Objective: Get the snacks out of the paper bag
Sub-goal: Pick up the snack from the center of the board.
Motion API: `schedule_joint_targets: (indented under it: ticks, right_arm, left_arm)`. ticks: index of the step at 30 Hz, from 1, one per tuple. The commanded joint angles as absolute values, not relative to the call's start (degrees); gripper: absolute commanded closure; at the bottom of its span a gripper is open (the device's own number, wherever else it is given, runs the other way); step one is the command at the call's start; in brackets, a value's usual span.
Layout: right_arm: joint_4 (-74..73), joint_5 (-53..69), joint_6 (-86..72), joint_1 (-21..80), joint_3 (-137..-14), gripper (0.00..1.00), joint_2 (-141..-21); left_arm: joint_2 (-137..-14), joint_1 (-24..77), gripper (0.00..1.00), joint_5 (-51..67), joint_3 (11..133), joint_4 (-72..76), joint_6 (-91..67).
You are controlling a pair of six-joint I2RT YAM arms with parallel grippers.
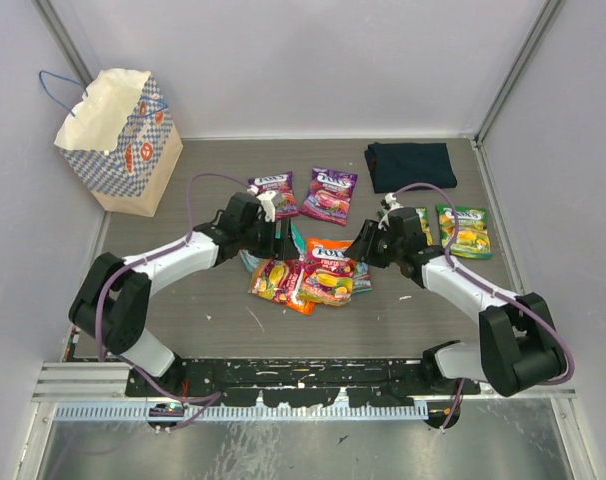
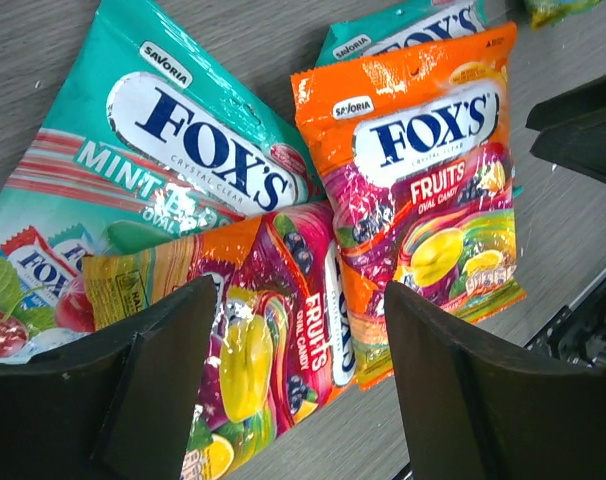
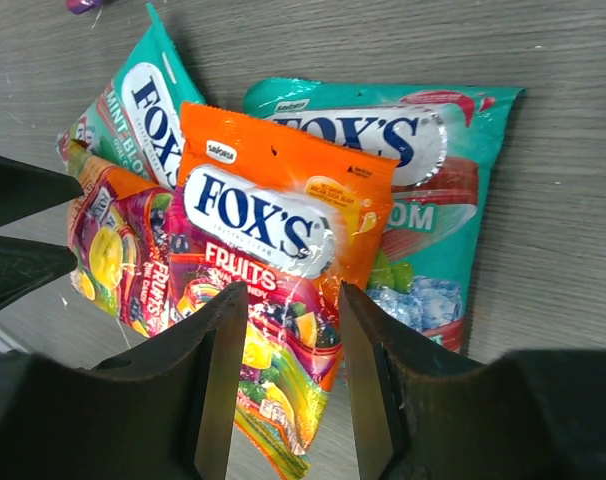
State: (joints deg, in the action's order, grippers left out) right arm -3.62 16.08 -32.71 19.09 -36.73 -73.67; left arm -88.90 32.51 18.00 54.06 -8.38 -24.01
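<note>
Paper bag (image 1: pixel 118 140): standing upright in the far-left corner of the table (image 1: pixel 223 320), mouth gaping, blue cord handles sticking out; sitting well apart from every packet.

Left gripper (image 2: pixel 303 340): hovering over the left side of the central pile, jaws spreading wide, pinching nothing.

Left purple packet (image 1: pixel 275 192) and right purple packet (image 1: pixel 329 193): lying flat side by side, just beyond the pile.

Mint teal packet (image 2: pixel 183 140): lying at the pile's left, partly covered; second teal packet (image 3: pixel 423 150): lying at the pile's right, likewise partly covered.

Top orange packet (image 2: pixel 423 170): resting across both teal ones; lower orange packet (image 2: pixel 263 330): lying beside it, directly beneath the left jaws.

Right gripper (image 3: pixel 291 310): hanging above the top orange packet's upper right side, jaws standing narrowly apart, clasping nothing.

Navy cloth (image 1: pixel 410 165): lying folded at the far edge.

Green packet (image 1: pixel 465 230): lying flat at the far right; second green packet (image 1: pixel 423 222): showing only partly behind the right arm.
</note>
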Motion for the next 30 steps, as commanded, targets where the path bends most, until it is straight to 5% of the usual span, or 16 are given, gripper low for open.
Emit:
schedule_joint_targets:
  ticks: [1,30]
  right_arm:
    - [-0.98,16.03,-30.91,17.77,-37.5,0.52,-74.95]
    - [8.29,23.12,-32.42,15.94,-32.52,0.58,-80.39]
  left_arm:
    - [-91.47,32.61,0.31,19.0,54.99,-0.93,-28.99]
    - [-104.17,36.56,0.51,24.66,58.7,7.71,-34.65]
